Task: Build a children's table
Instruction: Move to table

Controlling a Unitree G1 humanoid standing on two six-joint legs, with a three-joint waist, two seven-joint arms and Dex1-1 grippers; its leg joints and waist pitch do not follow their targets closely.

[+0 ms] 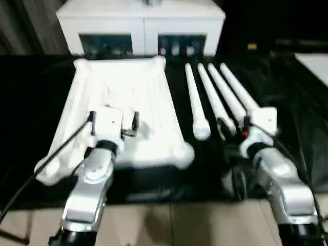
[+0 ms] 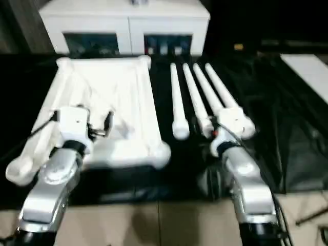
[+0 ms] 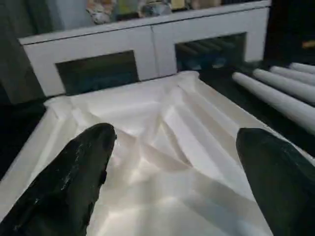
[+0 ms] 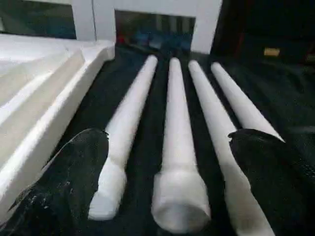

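Observation:
The white table top point(image 1: 128, 87) lies upside down on a black cloth, ribbed underside up, with round sockets at its corners. To its right, four tapered white legs point(image 1: 193, 97) lie side by side, thick ends toward me. My left gripper point(image 3: 172, 137) hovers open over the near part of the ribbed underside with nothing between its fingers point(image 3: 74, 167). My right gripper point(image 4: 167, 140) stands open just above the near ends of the legs; the two middle legs point(image 4: 178, 147) run between its fingers point(image 4: 266, 167), and it holds nothing.
A white cabinet with glass doors point(image 1: 141, 25) stands behind the table top. The black cloth point(image 1: 31, 102) covers the floor to both sides. Beige floor point(image 1: 179, 225) begins at the cloth's near edge. A pale flat surface point(image 1: 315, 64) shows at the far right.

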